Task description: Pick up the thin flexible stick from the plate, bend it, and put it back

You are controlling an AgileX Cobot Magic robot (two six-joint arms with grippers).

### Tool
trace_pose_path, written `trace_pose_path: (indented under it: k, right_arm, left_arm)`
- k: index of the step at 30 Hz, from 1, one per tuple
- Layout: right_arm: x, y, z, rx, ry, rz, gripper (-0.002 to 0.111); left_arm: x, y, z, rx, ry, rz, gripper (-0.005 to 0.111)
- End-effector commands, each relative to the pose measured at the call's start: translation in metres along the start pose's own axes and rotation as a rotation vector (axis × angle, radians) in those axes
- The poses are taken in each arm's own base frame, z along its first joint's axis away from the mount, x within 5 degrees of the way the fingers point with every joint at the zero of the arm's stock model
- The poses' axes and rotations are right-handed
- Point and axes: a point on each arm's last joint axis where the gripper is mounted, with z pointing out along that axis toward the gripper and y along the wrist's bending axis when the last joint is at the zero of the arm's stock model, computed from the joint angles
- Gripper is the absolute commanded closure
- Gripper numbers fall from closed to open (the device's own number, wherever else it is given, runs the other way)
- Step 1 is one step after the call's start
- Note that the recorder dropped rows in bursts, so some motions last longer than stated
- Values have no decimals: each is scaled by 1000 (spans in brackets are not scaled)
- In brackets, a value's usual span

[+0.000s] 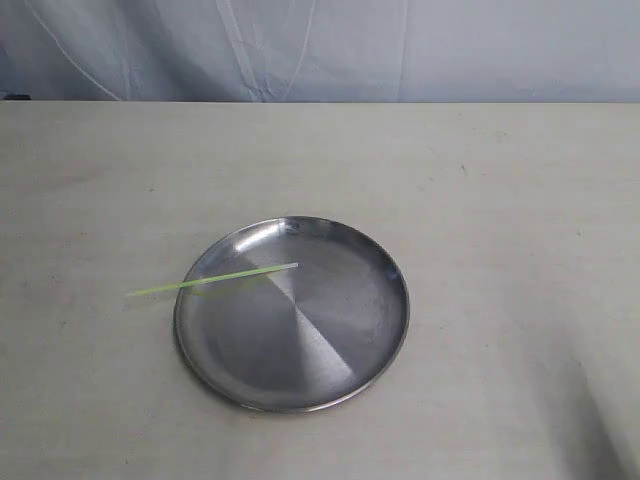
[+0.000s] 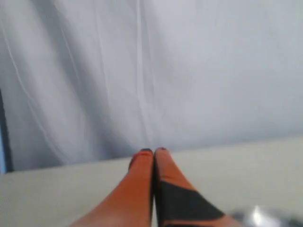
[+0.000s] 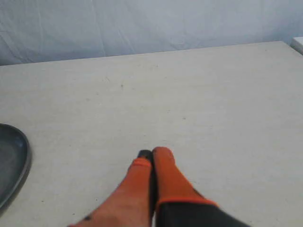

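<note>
The stick (image 1: 213, 279) is so thin that my pinch could slip off it or flick it away. It only lies across the plate (image 1: 330, 350) rim at about ten o'clock, its outer end over the table (image 1: 500, 200). The plate holds nothing else. My left gripper (image 2: 154, 152) and right gripper (image 3: 152, 153) are both pressed together, empty, well away from it.

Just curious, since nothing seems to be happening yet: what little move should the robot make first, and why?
Probably open the left fingers and lower them toward the green stick. They are pressed shut and empty, and the stick lies untouched across the rim of the plate, one end poking out over the table on that arm's side.
</note>
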Motion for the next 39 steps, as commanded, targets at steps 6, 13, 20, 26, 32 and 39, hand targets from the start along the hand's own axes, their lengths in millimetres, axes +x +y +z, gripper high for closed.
trace_pose_path:
  k: [6, 13, 20, 26, 32, 39]
  right_arm:
    - [0, 0, 0, 7, -14, -4, 109]
    - [0, 0, 0, 7, -14, -4, 109]
    - [0, -1, 0, 8, -11, -7, 109]
    - [0, -1, 0, 8, -11, -7, 109]
    - [0, -1, 0, 8, -11, -7, 109]
    - [0, -1, 0, 8, -11, -7, 109]
  left_arm:
    - [-43, 9, -12, 79, -509, -707, 107]
    - [-29, 0, 5, -4, -30, -843, 107]
    - [-111, -21, 90, 177, 706, 107, 107]
    - [-76, -22, 174, 419, 1167, 389, 99]
    - [-10, -24, 212, 688, 1350, 498, 62]
    - [43, -36, 228, 859, 1426, 593, 44]
